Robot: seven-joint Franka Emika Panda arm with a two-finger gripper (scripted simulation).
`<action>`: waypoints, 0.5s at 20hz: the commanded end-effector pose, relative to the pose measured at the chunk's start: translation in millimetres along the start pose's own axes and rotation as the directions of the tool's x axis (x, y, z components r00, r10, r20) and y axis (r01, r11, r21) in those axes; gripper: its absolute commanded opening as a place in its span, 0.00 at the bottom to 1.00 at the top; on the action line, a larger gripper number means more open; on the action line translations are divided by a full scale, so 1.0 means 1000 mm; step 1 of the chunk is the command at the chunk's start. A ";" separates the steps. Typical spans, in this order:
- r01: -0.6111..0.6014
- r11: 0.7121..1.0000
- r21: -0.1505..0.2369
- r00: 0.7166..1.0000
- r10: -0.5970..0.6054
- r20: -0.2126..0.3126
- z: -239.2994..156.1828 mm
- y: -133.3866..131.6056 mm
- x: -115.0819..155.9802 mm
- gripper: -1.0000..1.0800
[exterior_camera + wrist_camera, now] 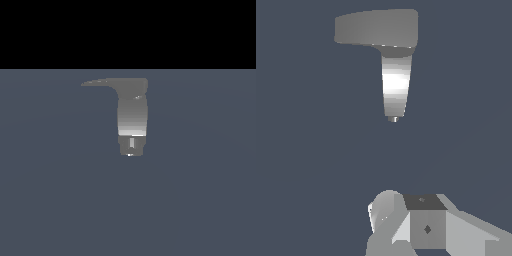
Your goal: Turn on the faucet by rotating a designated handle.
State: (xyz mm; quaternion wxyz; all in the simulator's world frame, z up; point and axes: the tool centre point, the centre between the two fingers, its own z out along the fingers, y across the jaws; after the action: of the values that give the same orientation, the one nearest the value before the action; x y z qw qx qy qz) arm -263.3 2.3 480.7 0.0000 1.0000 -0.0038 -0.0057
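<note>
One faucet (132,117) in view; one handle (102,83) sticking sideways from its top; one gripper (406,220) seen only from the wrist view.

A grey metallic faucet (132,120) stands against a flat, plain slate blue-grey ground (50,200). Its body shades from mid grey at the top to a bright, near-white band lower down, with a darker grey stepped collar beneath. The handle (100,82) is a matte mid grey, paler along its thin tip. A solid black band (128,32) fills the upper part of the exterior view. The gripper (406,222) is pale grey-white with a dark charcoal panel.
</note>
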 end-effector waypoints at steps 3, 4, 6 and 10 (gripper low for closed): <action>-0.002 1.000 0.000 1.000 0.002 0.000 0.000 0.000 0.000 0.00; -0.005 1.000 0.000 1.000 0.005 0.000 0.001 -0.001 0.000 0.00; -0.013 1.000 0.000 1.000 0.013 0.000 0.002 -0.003 0.001 0.00; -0.042 0.999 0.000 0.999 0.042 0.000 0.006 -0.009 0.004 0.00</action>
State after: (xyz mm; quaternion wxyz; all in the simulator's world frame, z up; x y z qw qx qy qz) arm -260.4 8.9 476.5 -0.0001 0.9998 -0.0194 -0.0056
